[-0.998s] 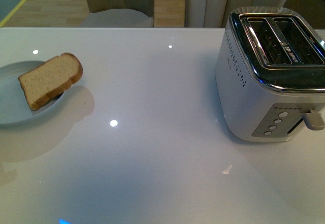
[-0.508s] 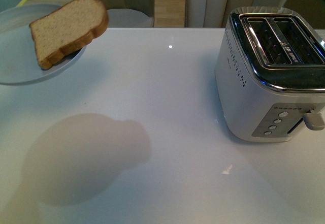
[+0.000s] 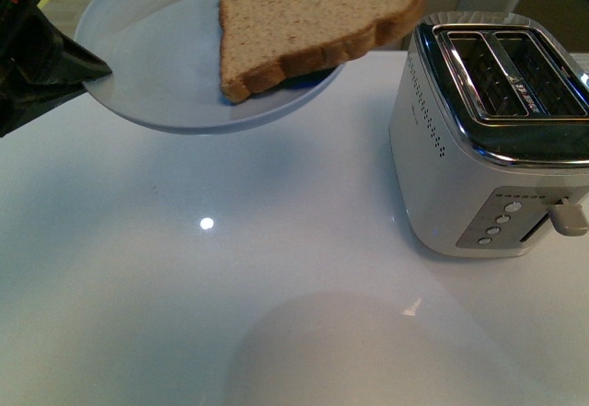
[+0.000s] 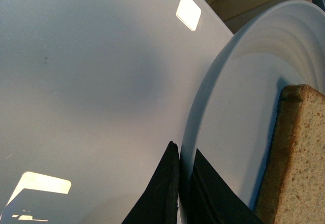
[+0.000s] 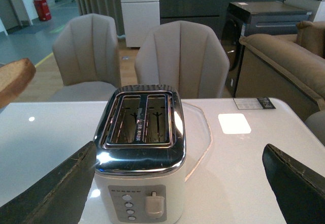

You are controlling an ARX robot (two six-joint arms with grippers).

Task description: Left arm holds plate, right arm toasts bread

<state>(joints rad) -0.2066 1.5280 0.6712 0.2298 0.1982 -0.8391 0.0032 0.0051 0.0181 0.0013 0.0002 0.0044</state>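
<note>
The pale blue-white plate (image 3: 156,65) hangs in the air above the table's far left half, tilted. On it lies the brown bread (image 3: 313,15), whose rounded end overhangs the rim towards the toaster (image 3: 488,148). My left gripper (image 3: 87,70) is shut on the plate's left rim. In the left wrist view its black fingers (image 4: 184,150) pinch the plate (image 4: 238,97) edge, with the bread (image 4: 297,158) beside them. My right gripper (image 5: 179,150) is open and holds nothing. It hovers in front of the toaster (image 5: 142,148), whose two slots are empty. The bread's tip (image 5: 15,79) shows at that view's edge.
The glossy white table (image 3: 276,286) carries the toaster at the right, its lever (image 3: 569,217) up and buttons facing me. Beige chairs (image 5: 180,56) stand behind the table's far edge. A brown sofa (image 5: 284,66) stands further off.
The plate with the bread has risen from the table's left side and travelled up and right towards the toaster. My left gripper has come into the front view.
</note>
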